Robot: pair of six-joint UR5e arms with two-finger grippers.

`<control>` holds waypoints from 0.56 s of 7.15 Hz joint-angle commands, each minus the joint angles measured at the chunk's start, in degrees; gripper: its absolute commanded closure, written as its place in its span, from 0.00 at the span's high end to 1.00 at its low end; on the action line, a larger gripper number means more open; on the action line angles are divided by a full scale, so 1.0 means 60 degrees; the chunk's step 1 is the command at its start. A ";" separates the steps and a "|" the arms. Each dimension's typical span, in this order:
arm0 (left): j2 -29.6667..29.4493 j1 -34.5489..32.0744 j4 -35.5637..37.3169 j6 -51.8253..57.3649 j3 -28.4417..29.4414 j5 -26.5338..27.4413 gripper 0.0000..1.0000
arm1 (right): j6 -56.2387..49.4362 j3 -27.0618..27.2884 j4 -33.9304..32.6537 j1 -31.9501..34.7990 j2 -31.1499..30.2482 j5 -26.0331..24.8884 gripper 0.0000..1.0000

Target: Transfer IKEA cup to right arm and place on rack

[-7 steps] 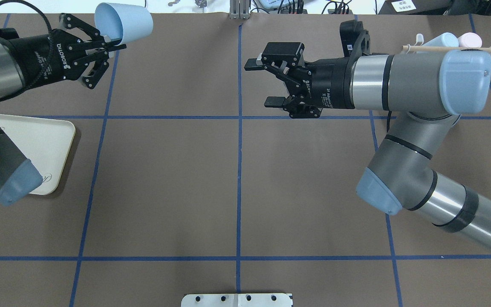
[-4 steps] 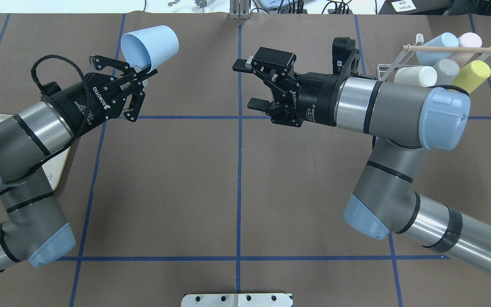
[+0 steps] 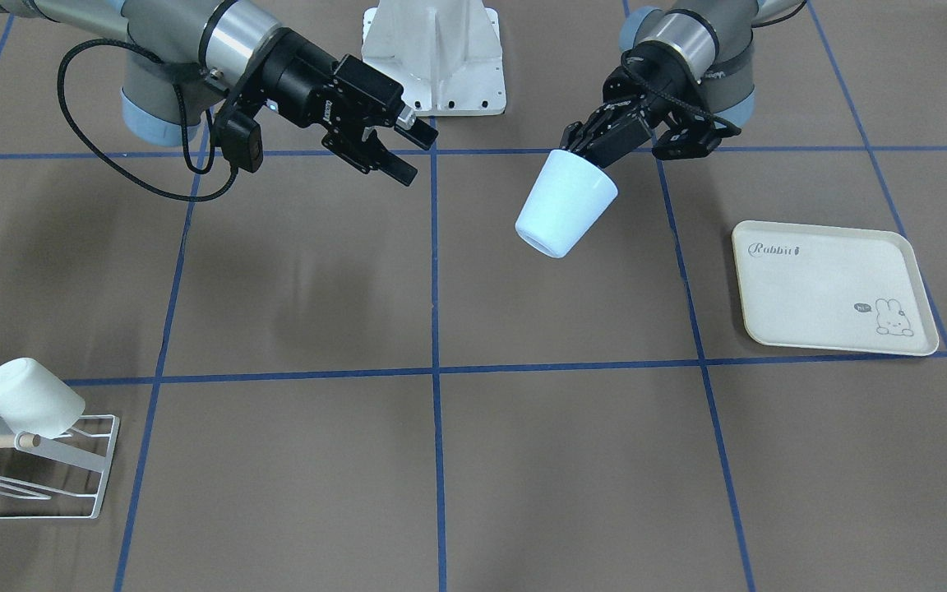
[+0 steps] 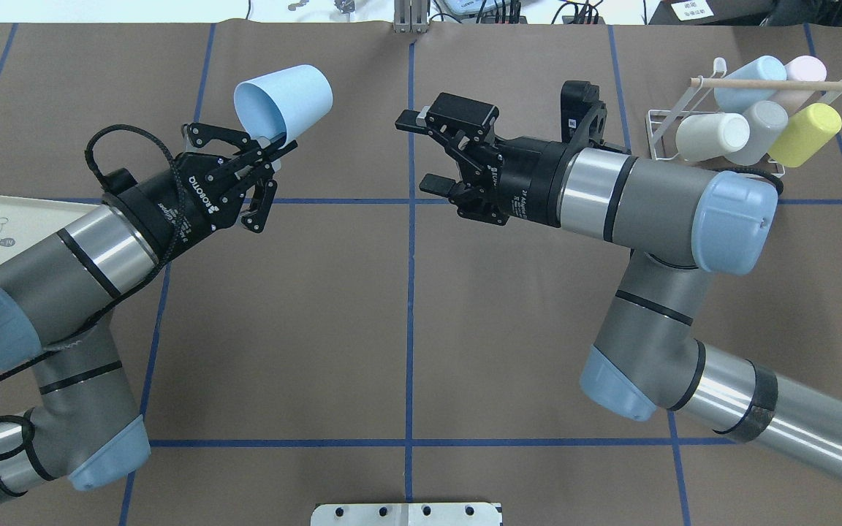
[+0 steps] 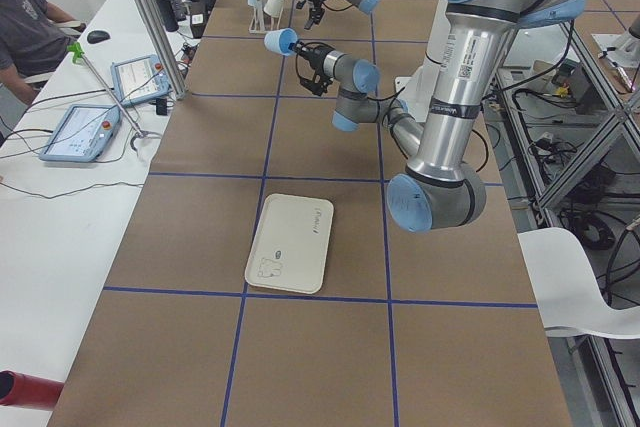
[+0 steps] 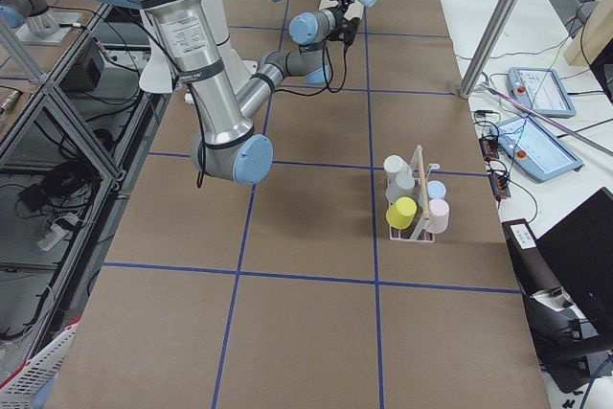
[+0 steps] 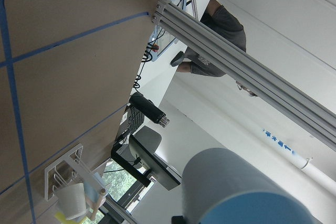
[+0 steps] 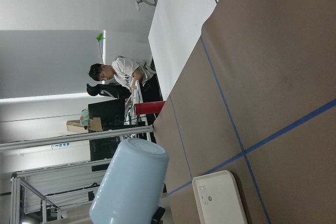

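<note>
My left gripper (image 4: 278, 150) is shut on the rim of the light-blue IKEA cup (image 4: 286, 98) and holds it tilted in the air, mouth toward the wrist. The cup also shows in the front view (image 3: 564, 214), under the left gripper (image 3: 584, 148). My right gripper (image 4: 421, 152) is open and empty, jaws wide, facing the cup from the right with a gap between them. It shows in the front view too (image 3: 410, 152). The white wire rack (image 4: 656, 124) with its wooden dowel (image 4: 772, 84) stands at the far right behind the right arm.
The rack holds several cups: blue, pink, grey, yellow and cream (image 4: 713, 135). A cream rabbit-print tray (image 3: 835, 288) lies on the table's left side, partly under the left arm. A white base plate (image 4: 406, 513) sits at the near edge.
My left arm has carried the cup to the right, toward the table's middle. My right gripper has shifted a little left and stays open. The rack has come out from behind the right arm.
</note>
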 commanded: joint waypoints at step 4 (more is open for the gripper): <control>-0.0697 0.0889 -0.0627 0.0258 0.0040 0.0768 0.00 | 0.0231 -0.0187 0.0317 -0.0022 0.0166 -0.0040 1.00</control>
